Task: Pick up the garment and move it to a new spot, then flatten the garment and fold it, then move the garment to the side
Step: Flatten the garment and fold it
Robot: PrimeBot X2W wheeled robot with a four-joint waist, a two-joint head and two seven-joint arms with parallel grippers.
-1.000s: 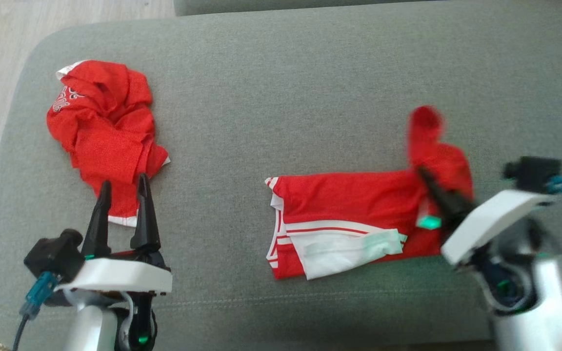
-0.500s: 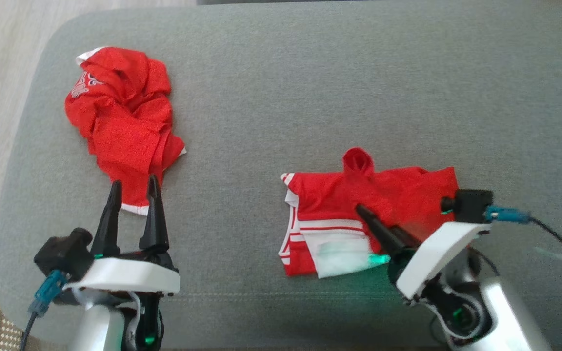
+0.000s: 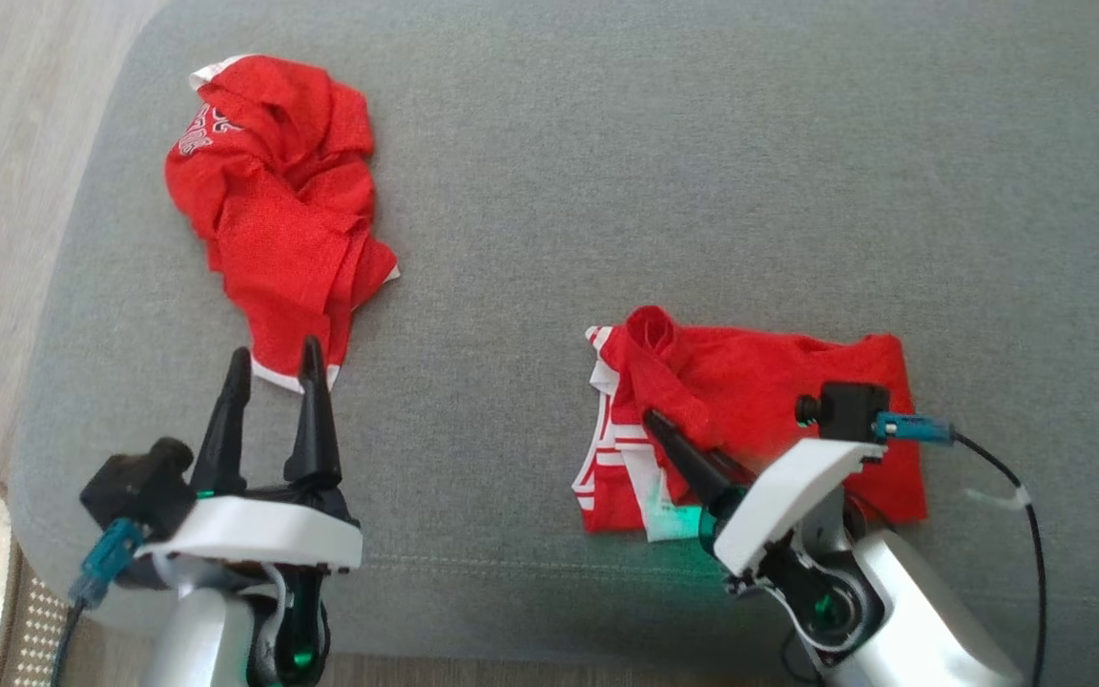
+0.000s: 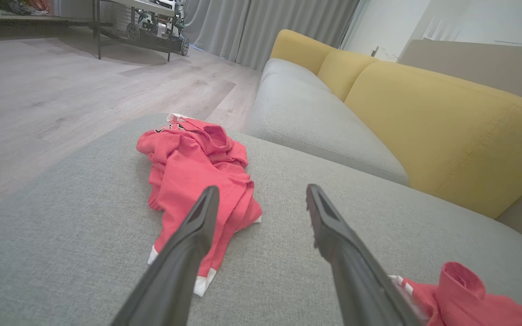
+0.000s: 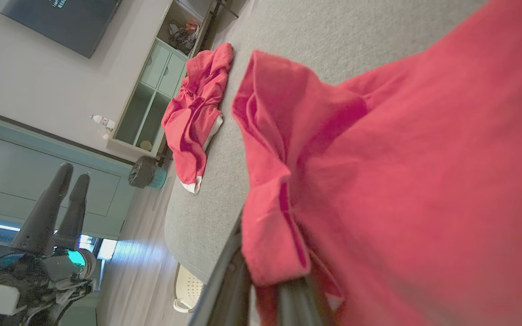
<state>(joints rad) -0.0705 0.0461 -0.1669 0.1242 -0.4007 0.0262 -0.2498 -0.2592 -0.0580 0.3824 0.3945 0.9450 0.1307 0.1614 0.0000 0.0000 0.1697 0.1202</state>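
Much bare cushion (image 3: 607, 172) is seen behind the garment (image 3: 759, 382), which is laid near the front edge, right of centre. A crumpled shirt (image 3: 282, 210) is found by the left edge. The garment's fold is pinched by the right gripper (image 3: 659, 429). The left gripper (image 3: 273, 367) is held with fingers apart at the shirt's hem.

Matt red cloth garment (image 3: 759, 382), woven grey cushion (image 3: 607, 143).

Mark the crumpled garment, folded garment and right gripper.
crumpled garment (image 3: 282, 219): head view, middle of the red heap.
folded garment (image 3: 759, 372): head view, its red top layer.
right gripper (image 3: 654, 420): head view, at its fingertips on the fabric.
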